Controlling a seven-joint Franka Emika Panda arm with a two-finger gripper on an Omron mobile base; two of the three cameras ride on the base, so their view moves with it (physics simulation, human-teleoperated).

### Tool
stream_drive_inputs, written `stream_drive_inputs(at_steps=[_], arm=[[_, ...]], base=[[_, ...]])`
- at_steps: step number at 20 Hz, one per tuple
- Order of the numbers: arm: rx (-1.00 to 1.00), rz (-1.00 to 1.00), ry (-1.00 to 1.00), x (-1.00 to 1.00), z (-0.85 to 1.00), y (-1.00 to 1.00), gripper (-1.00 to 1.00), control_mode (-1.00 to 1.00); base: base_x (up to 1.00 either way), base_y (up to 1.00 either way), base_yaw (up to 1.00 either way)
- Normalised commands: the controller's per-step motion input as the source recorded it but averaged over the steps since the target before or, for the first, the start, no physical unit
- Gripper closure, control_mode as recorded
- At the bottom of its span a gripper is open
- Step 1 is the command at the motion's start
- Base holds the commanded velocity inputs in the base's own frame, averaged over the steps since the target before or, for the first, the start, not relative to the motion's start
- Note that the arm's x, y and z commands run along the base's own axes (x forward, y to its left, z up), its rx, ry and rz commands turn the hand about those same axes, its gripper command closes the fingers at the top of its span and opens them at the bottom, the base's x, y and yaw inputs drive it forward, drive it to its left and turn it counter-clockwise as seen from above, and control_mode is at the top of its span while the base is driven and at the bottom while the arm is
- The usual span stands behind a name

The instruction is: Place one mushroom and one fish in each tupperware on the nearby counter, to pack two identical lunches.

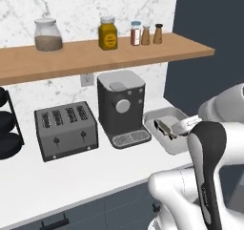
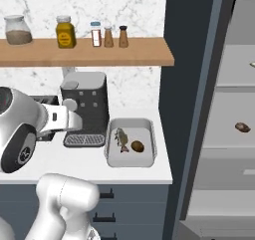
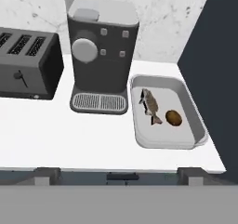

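Tool (image 3: pixel 119 174) fingers apart, empty, above counter (image 3: pixel 69 135); tupperware (image 3: pixel 197 125) holds fish (image 3: pixel 149 106), mushroom (image 3: pixel 174 117).

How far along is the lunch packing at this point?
One tupperware on the counter already holds a fish and a mushroom. The gripper is open and empty. A second tupperware isn't visible; another mushroom sits on a shelf to the right.

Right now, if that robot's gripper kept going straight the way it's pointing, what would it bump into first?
Probably the flat off-white counter, just in front of the dark grey coffee machine and left of the shallow grey tray with the fish and brown mushroom. Depth is hard to judge.
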Motion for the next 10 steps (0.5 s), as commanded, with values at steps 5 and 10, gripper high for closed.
stream_drive_inputs(at_steps=[5,10], arm=[[0.00,0.00,0.00,0.00,0.00,0.00,-1.00,1.00],[0.00,0.00,0.00,0.00,0.00,0.00,-1.00,1.00]], base=[[-1.00,0.10,0.00],[-0.94,-0.40,-0.03]])
